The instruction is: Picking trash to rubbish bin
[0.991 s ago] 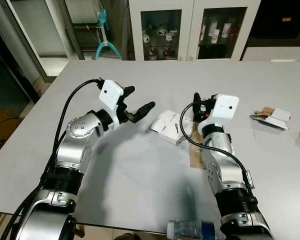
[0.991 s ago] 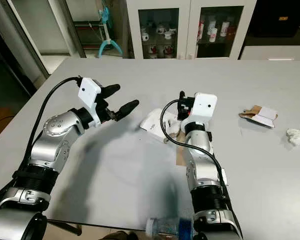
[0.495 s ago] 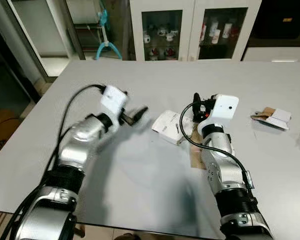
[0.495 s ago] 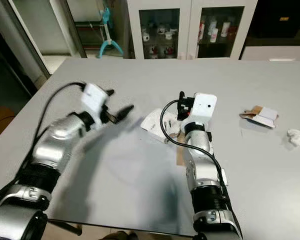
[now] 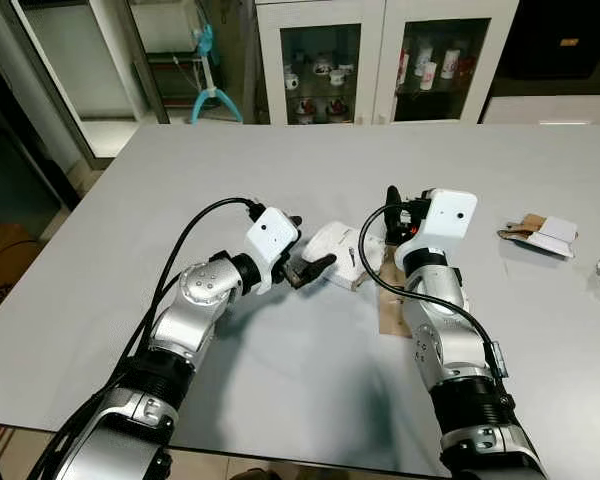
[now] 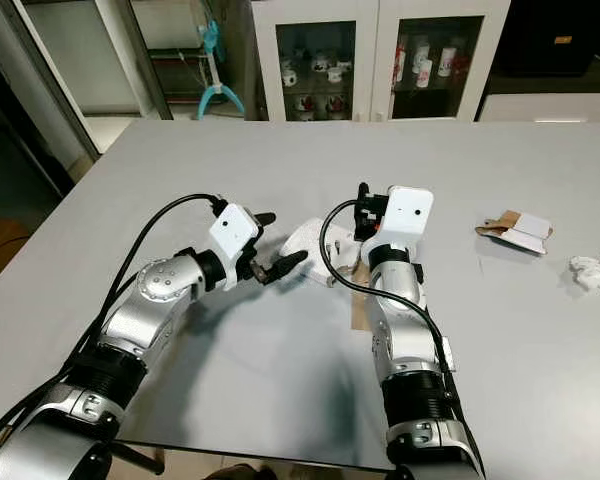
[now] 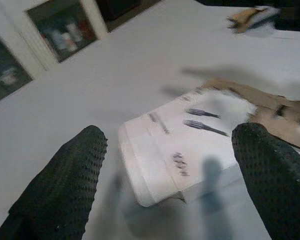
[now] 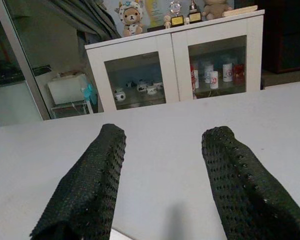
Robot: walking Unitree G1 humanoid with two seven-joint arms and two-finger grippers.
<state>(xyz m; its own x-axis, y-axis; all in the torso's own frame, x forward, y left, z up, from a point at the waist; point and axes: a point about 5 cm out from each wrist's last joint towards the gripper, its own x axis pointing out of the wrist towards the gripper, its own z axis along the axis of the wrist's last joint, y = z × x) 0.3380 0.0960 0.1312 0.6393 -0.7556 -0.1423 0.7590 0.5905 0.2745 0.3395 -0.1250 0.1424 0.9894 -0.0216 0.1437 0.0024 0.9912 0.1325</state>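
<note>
A white paper packet (image 5: 332, 243) lies on the grey table (image 5: 280, 390), partly over a flat brown cardboard piece (image 5: 389, 305). My left gripper (image 5: 307, 246) is low at the packet's left edge, open, with one finger on each side of its corner. In the left wrist view the packet (image 7: 180, 150) lies between the two black fingertips (image 7: 85, 155), and I cannot tell whether they touch it. My right gripper (image 5: 398, 208) stands just right of the packet, fingers open and empty, pointing toward the far cabinet.
A folded cardboard and paper scrap (image 5: 540, 231) lies at the right of the table, and a crumpled white tissue (image 6: 594, 269) sits by the right edge. A glass-door cabinet (image 5: 380, 60) stands beyond the far edge. Bare table surface stretches left and front.
My left arm has swung right and down, bringing its open gripper from mid-air to the packet. The plastic bottle seen at the bottom edge a second ago is out of view. The right arm stayed put.
</note>
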